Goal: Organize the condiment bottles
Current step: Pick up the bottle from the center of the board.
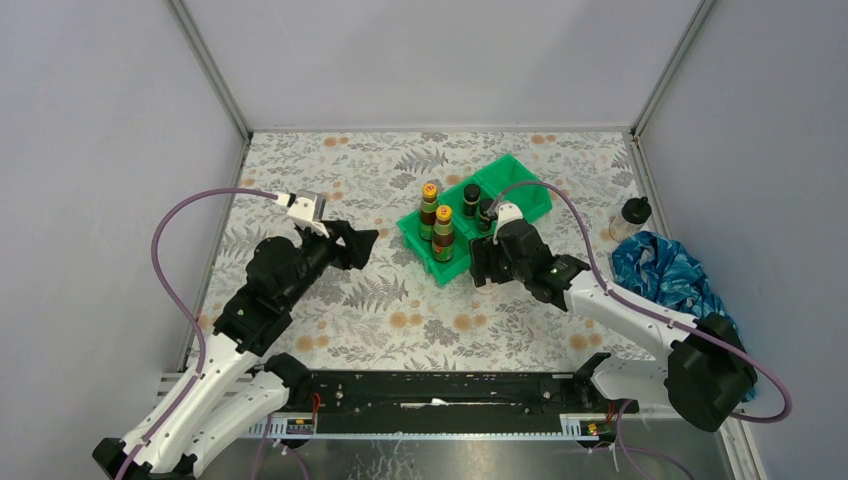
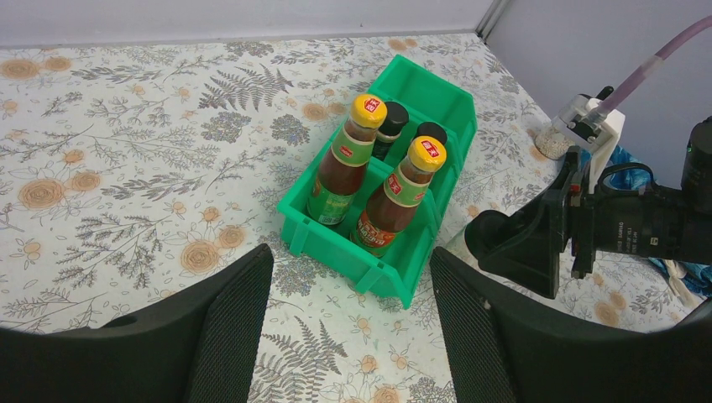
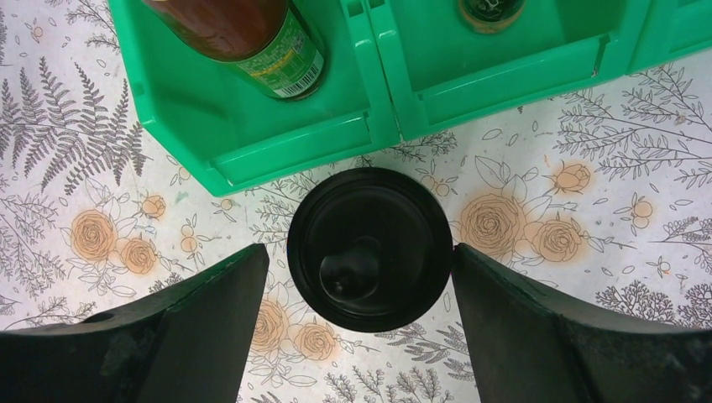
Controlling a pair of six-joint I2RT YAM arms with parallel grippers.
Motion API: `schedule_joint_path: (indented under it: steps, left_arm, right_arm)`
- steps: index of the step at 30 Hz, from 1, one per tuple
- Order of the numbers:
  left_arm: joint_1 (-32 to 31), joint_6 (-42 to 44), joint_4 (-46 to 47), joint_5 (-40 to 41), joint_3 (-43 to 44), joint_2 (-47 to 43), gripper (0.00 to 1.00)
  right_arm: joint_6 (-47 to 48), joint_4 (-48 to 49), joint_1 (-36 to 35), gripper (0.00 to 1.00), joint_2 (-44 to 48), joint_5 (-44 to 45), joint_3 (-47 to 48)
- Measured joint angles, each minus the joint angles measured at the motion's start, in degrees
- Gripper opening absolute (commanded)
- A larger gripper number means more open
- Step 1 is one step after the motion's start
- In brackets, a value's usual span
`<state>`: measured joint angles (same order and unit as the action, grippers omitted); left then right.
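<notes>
My left arm reaches forward from its base with the elbow bent and the wrist about level, so my left tool (image 1: 355, 245) hangs above the floral-patterned worktop (image 1: 330, 165), aimed across at the green plastic divided bin (image 2: 424, 84). Its fingers are spread, with nothing between them and nothing touched.

My right arm stretches in low from the other side, its wrist tipped steeply down. My right tool (image 1: 482, 262) points at the worktop just beside the bin's near wall. Its fingers stand wide on either side of a round black-lidded jar (image 3: 369, 277). A sliver of worktop shows between one finger (image 3: 210, 327) and the lid, while the other finger sits right at the lid's edge. I cannot tell whether it presses there.

Only my right wrist view shows this jar clearly; from above, my own tool hides most of it. My left wrist view shows the bin's load ahead of that tool. Two tall brown sauce bottles with yellow caps (image 2: 340, 164) (image 2: 395, 197) stand upright in the nearest end compartment. Two short dark jars with black caps (image 2: 389, 126) (image 2: 431, 133) stand in the compartment behind them.

Only the overhead view shows all of a second black-lidded jar (image 1: 634, 212). It stands well apart from my right tool, near the worktop's edge, beside a crumpled blue bag (image 1: 665, 270).
</notes>
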<state>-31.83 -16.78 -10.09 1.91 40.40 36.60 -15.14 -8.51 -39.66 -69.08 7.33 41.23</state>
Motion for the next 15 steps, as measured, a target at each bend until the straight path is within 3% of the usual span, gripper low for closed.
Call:
schedule_joint_path:
  steps: [9,15]
  left_arm:
    - [0.0,-0.02,0.0,0.0,0.0,-0.04,0.74]
    - [0.0,0.0,-0.02,0.02,0.0,-0.04,0.74]
  right_arm:
    - [0.37,0.79,0.0,0.84,-1.62,0.07,0.17]
    - [0.63,1.62,0.0,0.7,-2.71,0.13,0.35]
